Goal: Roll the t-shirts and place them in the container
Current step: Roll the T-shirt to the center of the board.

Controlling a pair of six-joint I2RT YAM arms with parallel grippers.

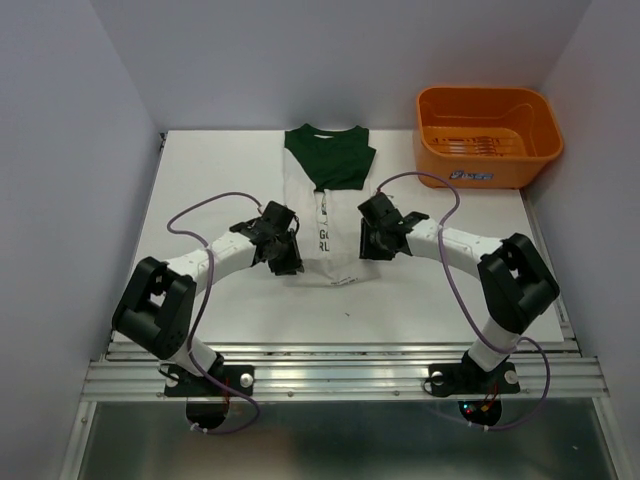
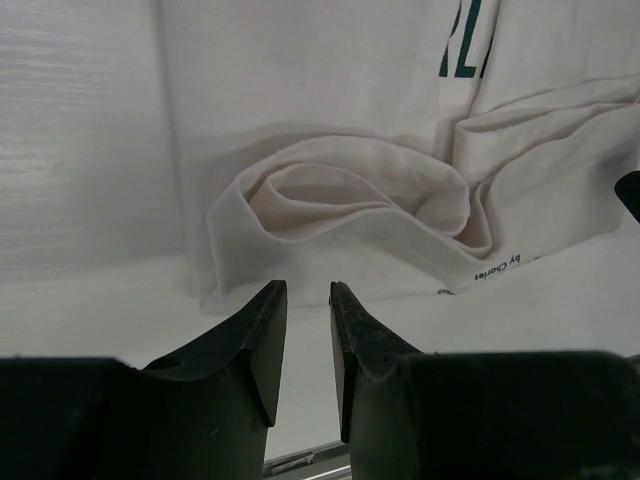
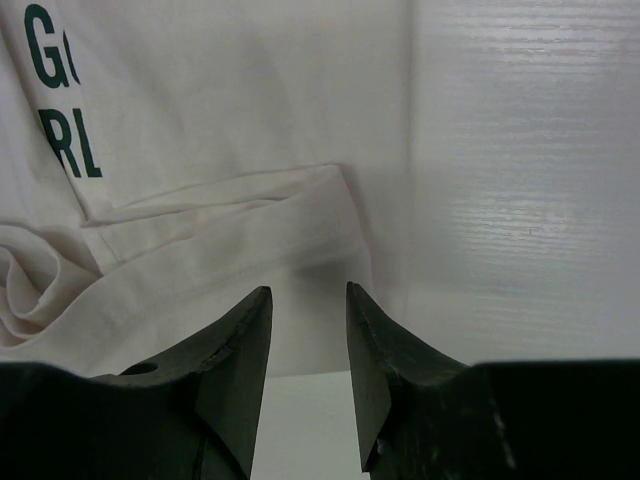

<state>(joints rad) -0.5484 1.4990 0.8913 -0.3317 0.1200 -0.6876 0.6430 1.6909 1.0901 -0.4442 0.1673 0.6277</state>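
The t-shirt [image 1: 328,205] lies folded into a narrow strip at the table's middle, green neckline at the far end, white hem nearest me. My left gripper [image 1: 284,262] hovers at the hem's left corner, jaws open and empty; in the left wrist view the gripper [image 2: 308,290] is just short of a curled fold of white cloth [image 2: 350,195]. My right gripper [image 1: 368,246] hovers at the hem's right corner, open and empty; in the right wrist view the gripper [image 3: 308,292] faces the hem edge [image 3: 230,225], with green lettering [image 3: 62,150] beyond.
An orange plastic basket [image 1: 488,135] stands at the table's back right corner. White walls enclose the table on three sides. A metal rail [image 1: 340,375] runs along the near edge.
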